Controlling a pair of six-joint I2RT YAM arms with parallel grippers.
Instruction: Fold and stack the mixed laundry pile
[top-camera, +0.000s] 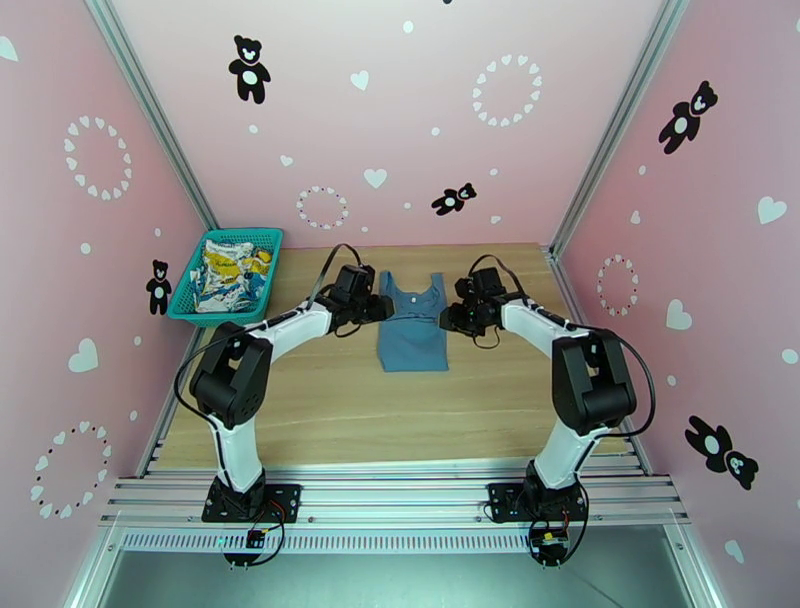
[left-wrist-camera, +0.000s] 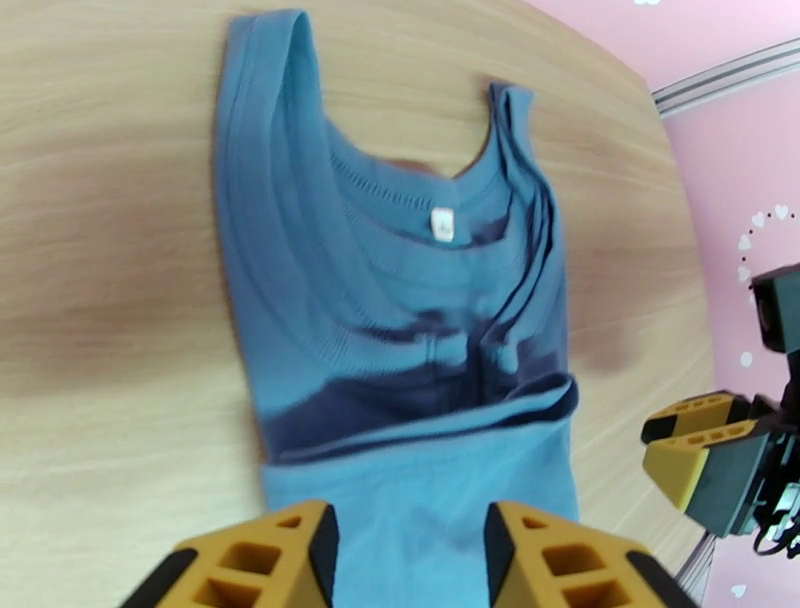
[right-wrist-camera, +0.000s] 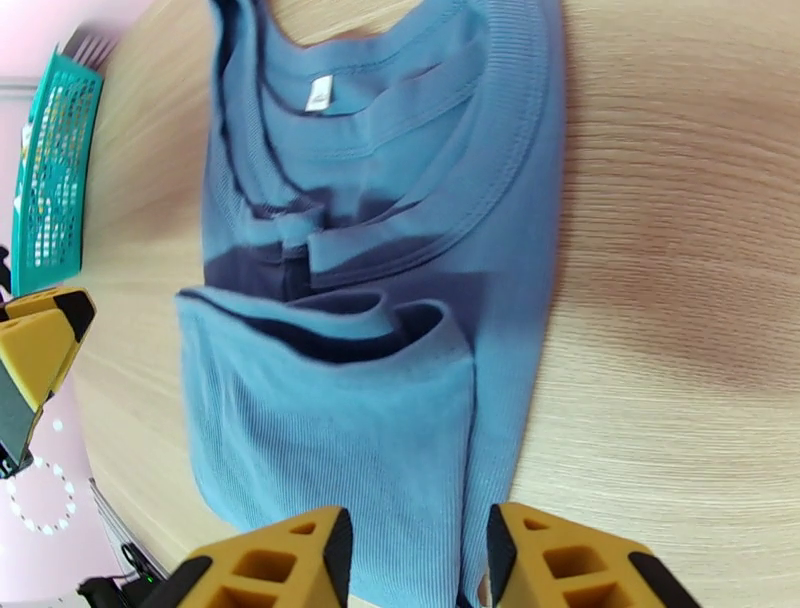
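The dusty-blue tank top (top-camera: 412, 325) lies flat on the wooden table, straps at the far side, its lower part folded up over the middle (left-wrist-camera: 400, 300) (right-wrist-camera: 380, 300). My left gripper (top-camera: 385, 308) hovers at its left edge and my right gripper (top-camera: 445, 318) at its right edge. In the left wrist view the left gripper (left-wrist-camera: 410, 560) stands open above the folded hem, not pinching it. The right gripper (right-wrist-camera: 412, 565) is likewise open over the cloth. The white cloth with yellow-and-blue print (top-camera: 232, 275) lies crumpled in the basket.
The teal mesh basket (top-camera: 190, 300) (right-wrist-camera: 55, 170) stands at the table's far left corner against the pink wall. Bare wood (top-camera: 330, 400) stretches between the tank top and the arm bases. Pink walls close the table on three sides.
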